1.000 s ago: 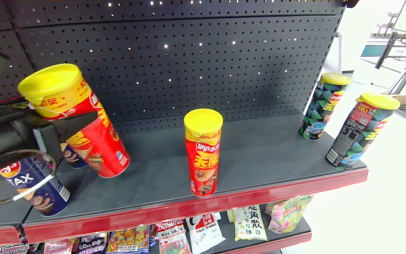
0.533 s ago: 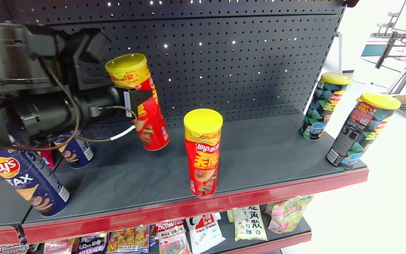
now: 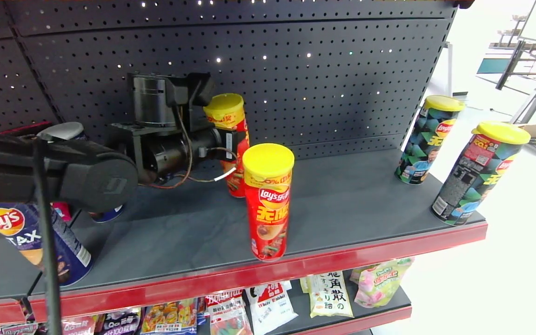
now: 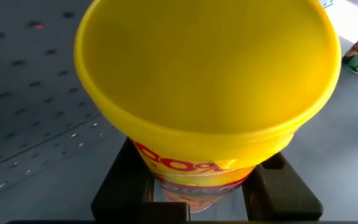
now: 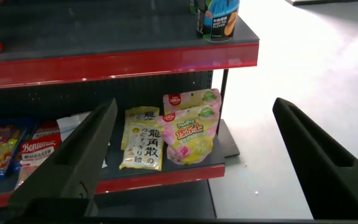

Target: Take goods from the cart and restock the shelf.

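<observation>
Left jaws clamped on the red chip can (image 3: 227,111), upright at centre-left of frame, over the shelf (image 3: 342,204) rear by the pegboard, behind a second red can (image 3: 268,200). Right jaws wide apart, facing lower-shelf snack bags (image 5: 188,134).

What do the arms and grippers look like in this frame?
Left arm: matte black rounded links, a grey metal cylinder at the wrist, brown and white cables looping. Left gripper and right gripper: black, flat tapered fingers.
</observation>
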Robot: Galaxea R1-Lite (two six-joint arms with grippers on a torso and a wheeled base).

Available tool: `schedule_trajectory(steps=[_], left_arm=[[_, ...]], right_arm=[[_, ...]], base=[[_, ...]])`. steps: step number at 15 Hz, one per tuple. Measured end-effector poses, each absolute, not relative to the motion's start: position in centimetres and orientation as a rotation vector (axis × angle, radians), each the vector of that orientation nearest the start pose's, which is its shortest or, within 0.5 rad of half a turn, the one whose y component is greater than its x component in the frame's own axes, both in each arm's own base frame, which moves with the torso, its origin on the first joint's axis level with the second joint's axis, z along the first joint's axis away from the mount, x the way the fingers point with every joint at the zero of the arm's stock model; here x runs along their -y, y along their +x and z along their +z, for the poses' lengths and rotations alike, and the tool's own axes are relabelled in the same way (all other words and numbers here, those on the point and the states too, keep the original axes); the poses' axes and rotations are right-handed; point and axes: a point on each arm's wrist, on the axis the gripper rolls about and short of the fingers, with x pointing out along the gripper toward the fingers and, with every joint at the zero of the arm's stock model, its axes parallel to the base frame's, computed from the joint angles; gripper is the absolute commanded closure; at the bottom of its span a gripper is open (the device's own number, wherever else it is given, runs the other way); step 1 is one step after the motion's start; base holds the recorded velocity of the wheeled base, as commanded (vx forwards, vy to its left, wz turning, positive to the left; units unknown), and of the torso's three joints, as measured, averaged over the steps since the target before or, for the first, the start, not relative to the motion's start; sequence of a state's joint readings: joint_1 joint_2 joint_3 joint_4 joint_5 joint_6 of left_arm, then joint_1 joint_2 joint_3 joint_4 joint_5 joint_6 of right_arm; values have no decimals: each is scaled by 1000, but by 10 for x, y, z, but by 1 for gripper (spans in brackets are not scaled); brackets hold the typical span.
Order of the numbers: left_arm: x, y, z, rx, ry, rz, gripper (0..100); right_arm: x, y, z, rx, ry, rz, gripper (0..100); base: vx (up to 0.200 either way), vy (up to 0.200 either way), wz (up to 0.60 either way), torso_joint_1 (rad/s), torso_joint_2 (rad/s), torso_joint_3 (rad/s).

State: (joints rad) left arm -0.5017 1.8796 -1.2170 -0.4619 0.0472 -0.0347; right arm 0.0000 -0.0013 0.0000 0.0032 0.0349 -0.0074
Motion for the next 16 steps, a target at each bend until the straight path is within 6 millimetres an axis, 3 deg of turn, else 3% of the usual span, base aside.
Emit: schedule_trajectory(steps=[4, 16], left_arm=[[189, 342, 207, -283, 45, -452, 100], [209, 362, 204, -243, 28, -472, 100]], right_arm=[[-1, -23, 75, -2, -7, 35, 0], [-1, -23, 75, -2, -7, 35, 0]], base=[[0, 0, 0, 0, 0, 0], [0, 0, 0, 0, 0, 0]])
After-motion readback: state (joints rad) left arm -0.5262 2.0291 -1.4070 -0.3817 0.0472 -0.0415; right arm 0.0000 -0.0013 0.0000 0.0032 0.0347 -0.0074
